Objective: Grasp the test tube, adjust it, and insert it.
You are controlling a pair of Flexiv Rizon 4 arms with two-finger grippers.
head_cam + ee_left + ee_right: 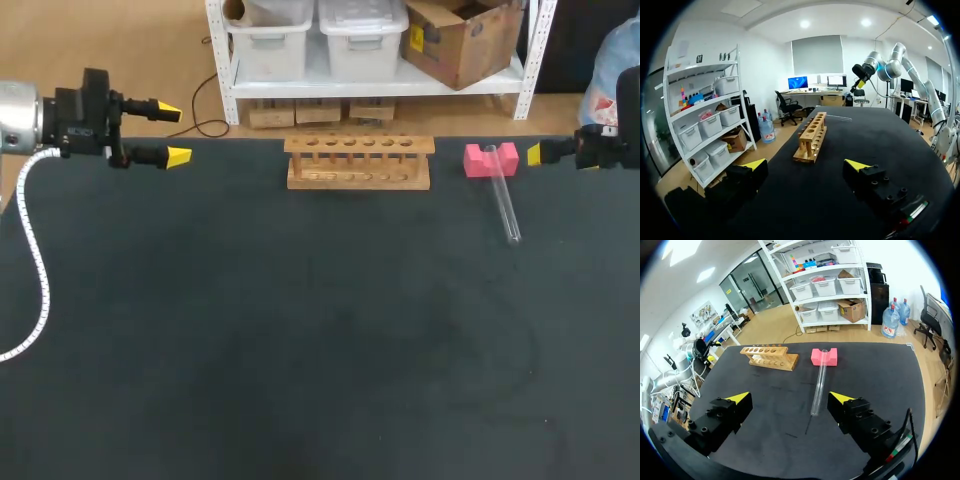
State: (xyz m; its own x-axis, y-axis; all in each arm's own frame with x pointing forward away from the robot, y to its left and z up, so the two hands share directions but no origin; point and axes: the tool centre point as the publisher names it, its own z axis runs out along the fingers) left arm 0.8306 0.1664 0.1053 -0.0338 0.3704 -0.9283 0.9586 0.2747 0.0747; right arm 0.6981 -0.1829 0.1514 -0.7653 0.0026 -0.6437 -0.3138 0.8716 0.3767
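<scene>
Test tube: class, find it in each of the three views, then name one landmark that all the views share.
Head view: the test tube lies right of the wooden rack, one end on the pink block.
Left wrist view: probably the faint thin streak past the rack's far end.
Right wrist view: ahead of the open right gripper, far end on the block.
Shared landmark: the rack.

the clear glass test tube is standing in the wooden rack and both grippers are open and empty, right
No: the clear glass test tube lies on the table, one end on the pink block, beside the wooden rack, as the head view shows. The left gripper and right gripper are open and empty.
</scene>
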